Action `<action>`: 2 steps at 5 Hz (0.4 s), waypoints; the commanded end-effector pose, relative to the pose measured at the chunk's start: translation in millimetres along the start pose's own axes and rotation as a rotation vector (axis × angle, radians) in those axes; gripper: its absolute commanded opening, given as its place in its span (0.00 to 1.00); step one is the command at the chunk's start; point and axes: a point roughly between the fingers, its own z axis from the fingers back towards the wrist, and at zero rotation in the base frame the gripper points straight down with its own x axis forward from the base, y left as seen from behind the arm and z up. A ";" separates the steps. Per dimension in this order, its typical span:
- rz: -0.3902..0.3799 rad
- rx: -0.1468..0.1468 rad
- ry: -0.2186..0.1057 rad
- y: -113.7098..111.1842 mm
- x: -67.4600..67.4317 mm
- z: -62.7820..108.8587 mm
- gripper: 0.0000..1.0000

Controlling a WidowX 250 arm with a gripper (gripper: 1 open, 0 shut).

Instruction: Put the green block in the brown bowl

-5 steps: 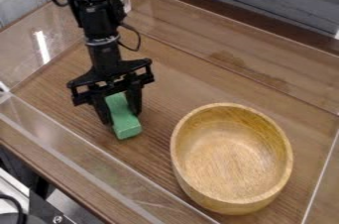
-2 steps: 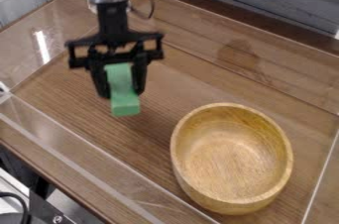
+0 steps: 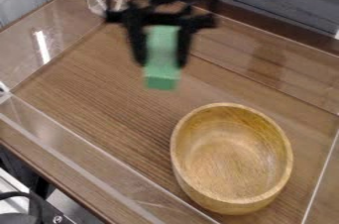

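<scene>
A bright green block (image 3: 163,57) hangs in the air above the wooden table, clamped between the black fingers of my gripper (image 3: 162,42), which points down and is shut on it. The picture of the gripper is motion-blurred. The brown bowl (image 3: 233,159), a wide round light wooden one, stands at the lower right on the table with nothing inside it. The block is up and to the left of the bowl, clear of its rim.
The wooden table (image 3: 79,89) lies inside a low clear plastic wall (image 3: 54,159) that runs along the front and left. A grey plank wall stands behind at the upper right.
The gripper has lifted the green block off the table and carried it up and to the right, toward the bowl, rolling as it went. The bowl has stayed put.
</scene>
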 end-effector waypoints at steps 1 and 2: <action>-0.196 0.012 -0.058 -36.1 -42.6 8.2 0.00; -0.274 0.020 -0.079 -52.2 -55.3 -7.2 0.00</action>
